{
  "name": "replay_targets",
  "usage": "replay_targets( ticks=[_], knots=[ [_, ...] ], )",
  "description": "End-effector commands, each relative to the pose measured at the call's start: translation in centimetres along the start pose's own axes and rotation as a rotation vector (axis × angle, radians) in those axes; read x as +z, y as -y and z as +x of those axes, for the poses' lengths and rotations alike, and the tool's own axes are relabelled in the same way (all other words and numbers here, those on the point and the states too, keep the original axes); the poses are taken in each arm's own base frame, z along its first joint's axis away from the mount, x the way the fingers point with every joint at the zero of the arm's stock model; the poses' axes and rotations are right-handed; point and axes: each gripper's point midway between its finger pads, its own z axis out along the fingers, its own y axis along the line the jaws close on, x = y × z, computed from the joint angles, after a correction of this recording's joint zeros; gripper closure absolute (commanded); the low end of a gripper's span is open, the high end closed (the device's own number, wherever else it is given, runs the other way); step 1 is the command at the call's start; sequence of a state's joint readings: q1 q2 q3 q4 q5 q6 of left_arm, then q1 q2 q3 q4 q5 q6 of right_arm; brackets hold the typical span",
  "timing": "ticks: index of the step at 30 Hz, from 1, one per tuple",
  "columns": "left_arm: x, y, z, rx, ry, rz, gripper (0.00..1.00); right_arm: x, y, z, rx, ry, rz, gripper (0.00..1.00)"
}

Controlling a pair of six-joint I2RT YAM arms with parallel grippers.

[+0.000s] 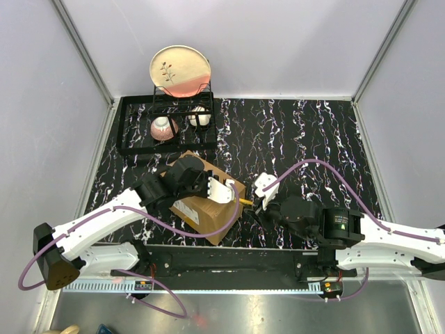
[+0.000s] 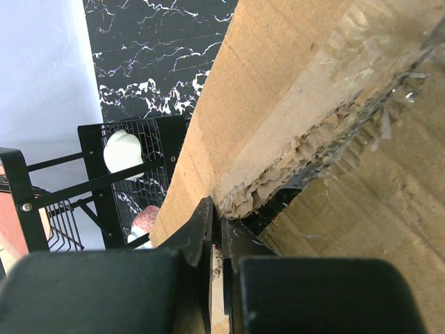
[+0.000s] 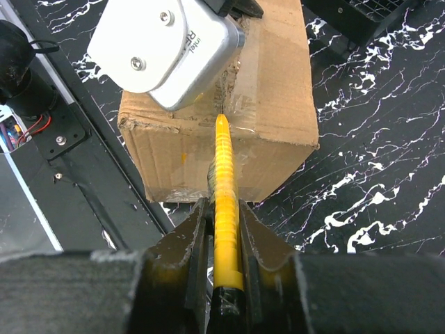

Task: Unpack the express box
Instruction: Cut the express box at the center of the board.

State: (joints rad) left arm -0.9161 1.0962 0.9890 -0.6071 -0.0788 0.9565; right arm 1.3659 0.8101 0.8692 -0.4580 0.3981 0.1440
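Note:
The express box [image 1: 201,209], a brown cardboard carton, lies at an angle on the black marble table near the front edge. My left gripper [image 1: 212,182] rests on top of it. In the left wrist view the left gripper [image 2: 217,224] is shut on a thin cardboard flap edge beside the torn tape seam [image 2: 313,146]. My right gripper [image 1: 261,203] is shut on a yellow utility knife [image 3: 224,188]. The knife's tip touches the box [image 3: 278,90] at the taped seam on its top edge, just below the left arm's silver wrist camera [image 3: 163,49].
A black dish rack [image 1: 167,125] stands at the back left with a plate [image 1: 179,69], a pink bowl [image 1: 163,128] and a white cup [image 1: 199,116]. A black rail [image 1: 229,261] runs along the near table edge. White walls enclose the table.

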Motion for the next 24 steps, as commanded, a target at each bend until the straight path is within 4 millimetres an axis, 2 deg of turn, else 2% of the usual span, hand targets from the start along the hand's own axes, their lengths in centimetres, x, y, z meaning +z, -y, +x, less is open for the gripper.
replay_targets(
  ticks=[1,15,24],
  knots=[
    [-1.0,-2.4,-2.3,-0.037,0.091,-0.085,1.0,-0.1,-0.5,0.3,0.018,-0.007,-0.015,1.0],
    [-1.6,-2.0,-2.9,-0.038,0.11,-0.077,1.0,0.0,0.9,0.4,-0.06,-0.043,0.054,1.0],
    [-2.1,-1.9,-3.4,-0.045,0.128,-0.079,1.0,1.4,-0.1,0.8,-0.095,-0.069,0.029,1.0]
  ],
)
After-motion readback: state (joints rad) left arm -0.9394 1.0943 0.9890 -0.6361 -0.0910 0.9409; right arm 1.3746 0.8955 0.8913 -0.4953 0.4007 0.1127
